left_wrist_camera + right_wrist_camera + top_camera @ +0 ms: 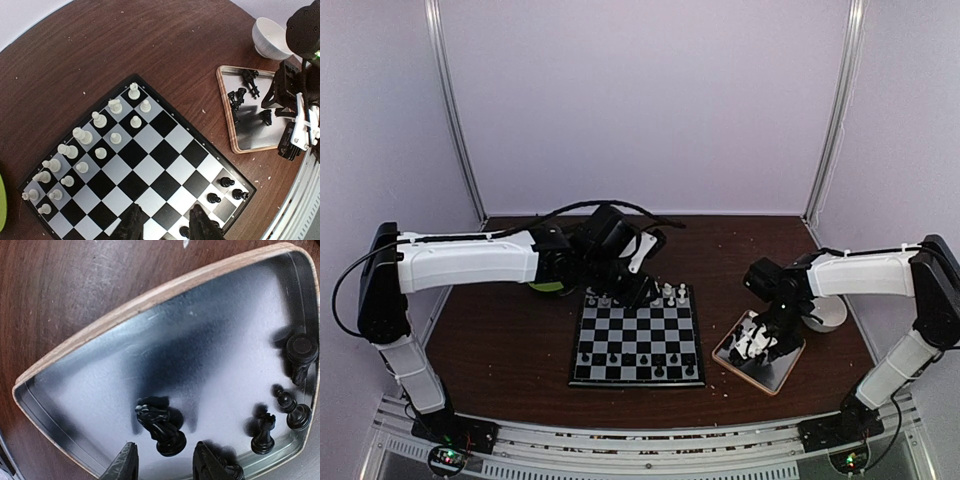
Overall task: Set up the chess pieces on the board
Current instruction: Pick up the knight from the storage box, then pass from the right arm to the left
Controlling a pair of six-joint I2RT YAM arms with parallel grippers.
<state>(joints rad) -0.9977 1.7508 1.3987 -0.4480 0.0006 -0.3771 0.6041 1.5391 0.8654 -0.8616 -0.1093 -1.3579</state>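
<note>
**Item 1** — flat grey-and-black checkered chessboard [638, 335] with a thin black border. It lies on the dark brown wooden bench [500, 330], in the middle between the two arms.

**Item 2** — small white chess pieces [82, 136]. They stand upright in two full rows along the chessboard's far edge.

**Item 3** — small black chess pieces [226, 182]. A row stands across the chessboard's near side, with a couple more on the near-edge squares toward the right corner. Several more lie loose in the tray.

**Item 4** — rectangular metallic tray with a tan rim [150, 300]. It sits on the bench just right of the chessboard, not touching it.

**Item 5** — black knight [160, 425]. It is in the tray, apart from the other black pieces; whether it stands upright or tilted cannot be told.

**Item 6** — right gripper [165, 446]. It is low over the tray with its jaws apart, one finger on either side of the knight. A gap shows on each side, so nothing is gripped.

**Item 7** — left gripper [165, 215]. It hangs over the chessboard with its jaws parted and holds nothing; checkered squares show through the gap.

**Item 8** — round white bowl [270, 37]. It sits on the bench beyond the tray.
</note>
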